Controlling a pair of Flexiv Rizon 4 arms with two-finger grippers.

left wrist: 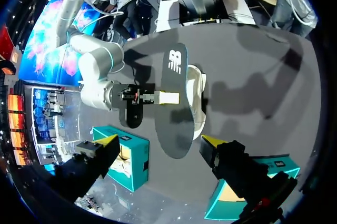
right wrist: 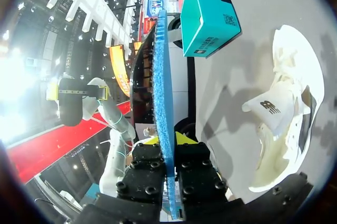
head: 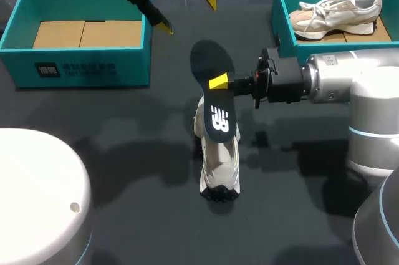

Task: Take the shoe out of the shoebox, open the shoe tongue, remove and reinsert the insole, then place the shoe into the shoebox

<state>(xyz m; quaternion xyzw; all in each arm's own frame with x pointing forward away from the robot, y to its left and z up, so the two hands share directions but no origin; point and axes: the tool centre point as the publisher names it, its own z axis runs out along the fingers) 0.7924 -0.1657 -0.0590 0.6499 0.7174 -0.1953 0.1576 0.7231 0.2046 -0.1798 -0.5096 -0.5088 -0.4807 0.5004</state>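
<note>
- Our right pincer grips the dark insole at its edge, holding it just above the white shoe on the table.
- Our left pincer hangs released, fingers wide apart, near the left teal shoebox.

Right arm: silver-grey cylinders, cyan ring. Right gripper: black block behind yellow tips, hex screws, cables. Left gripper: black, yellow tips.

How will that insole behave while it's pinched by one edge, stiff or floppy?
Probably semi-stiff: the insole looks nearly straight though the right tool pinches only its side edge. Likely light, since it looks thin edge-on. It may flex when pushed into the shoe.
</note>
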